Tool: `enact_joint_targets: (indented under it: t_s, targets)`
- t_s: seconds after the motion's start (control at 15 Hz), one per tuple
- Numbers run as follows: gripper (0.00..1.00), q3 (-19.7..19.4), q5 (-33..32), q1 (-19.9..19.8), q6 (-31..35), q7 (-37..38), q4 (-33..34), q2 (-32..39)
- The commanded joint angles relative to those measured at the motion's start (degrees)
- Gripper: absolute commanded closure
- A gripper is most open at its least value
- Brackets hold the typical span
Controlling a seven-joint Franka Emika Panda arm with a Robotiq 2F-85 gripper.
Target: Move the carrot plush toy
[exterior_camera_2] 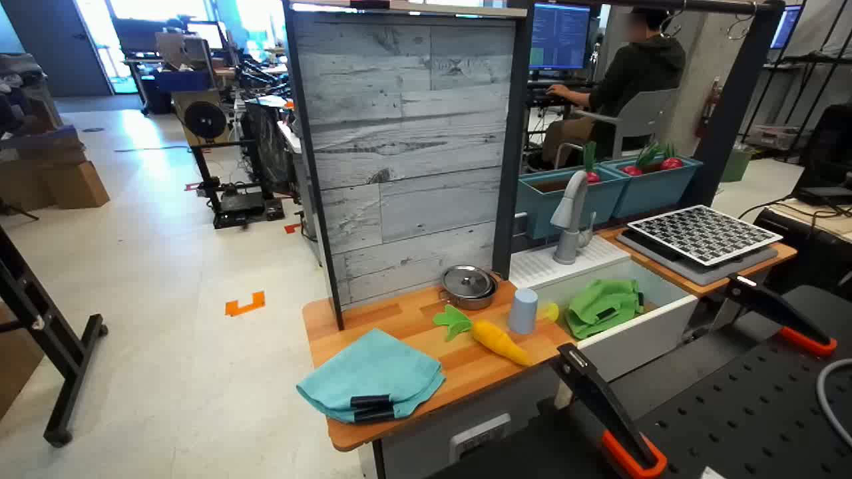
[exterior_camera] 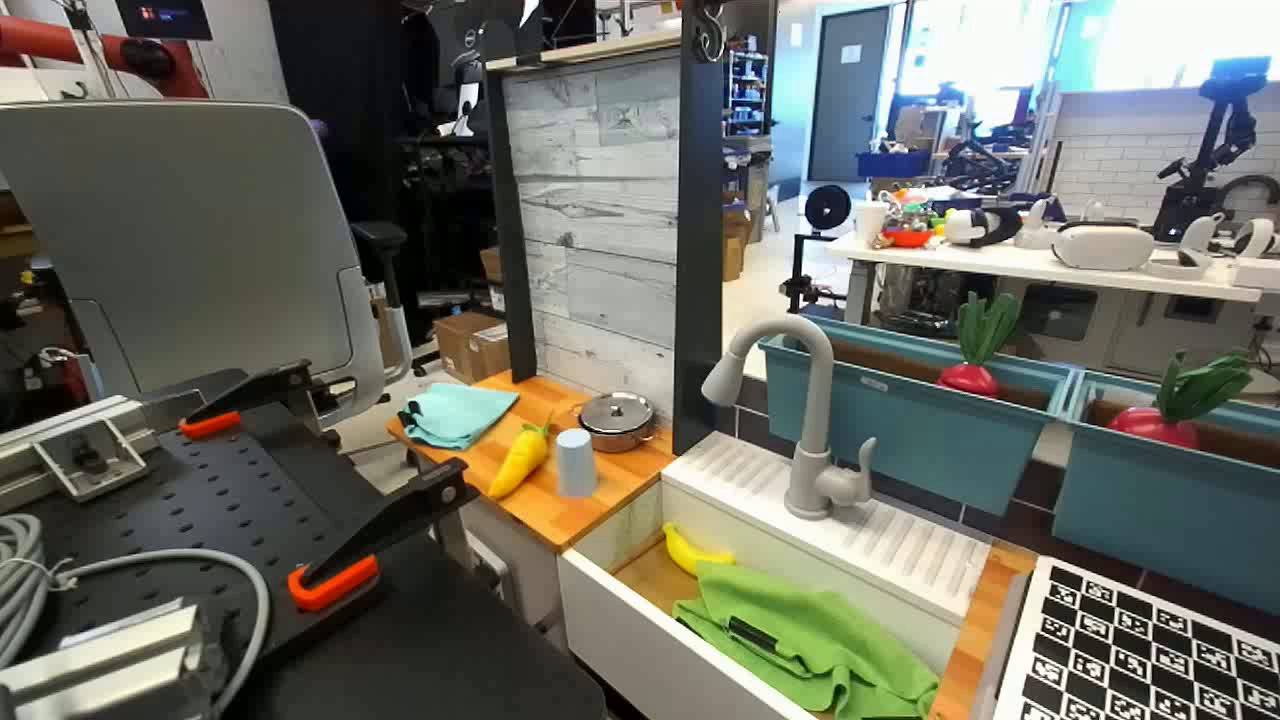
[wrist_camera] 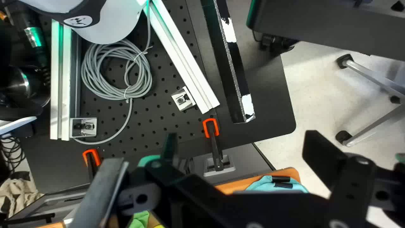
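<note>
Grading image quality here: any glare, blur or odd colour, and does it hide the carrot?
In an exterior view, the windows are blown out; in an exterior view, the seated person's face is blurred; in the wrist view, green light tints parts of the metal rails and the gripper looks dark; the carrot plush toy is clear in both exterior views.

Orange-yellow carrot plush toy (exterior_camera_2: 500,342), blue cup (exterior_camera_2: 523,311), turquoise cloth (exterior_camera_2: 376,367), green cloth (exterior_camera_2: 596,301), black-and-white checkered board (exterior_camera_2: 705,234)

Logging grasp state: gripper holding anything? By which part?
Nothing held: in the wrist view the gripper is open, and the carrot plush toy lies on the wooden counter.
</note>
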Motion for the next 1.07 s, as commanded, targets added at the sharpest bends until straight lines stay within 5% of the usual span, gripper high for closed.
enact_joint_targets:
  t_s: [0.0, 0.6, 1.0]
  targets:
    - [0.00, 0.22, 0.10, -0.32, -0.22, -0.17, 0.14, -0.05]
    - [0.00, 0.22, 0.10, -0.32, -0.22, -0.17, 0.14, -0.05]
    - [0.00, -0.09, -0.37, -2.36, 15.20, -0.83, -5.65, 2.79]
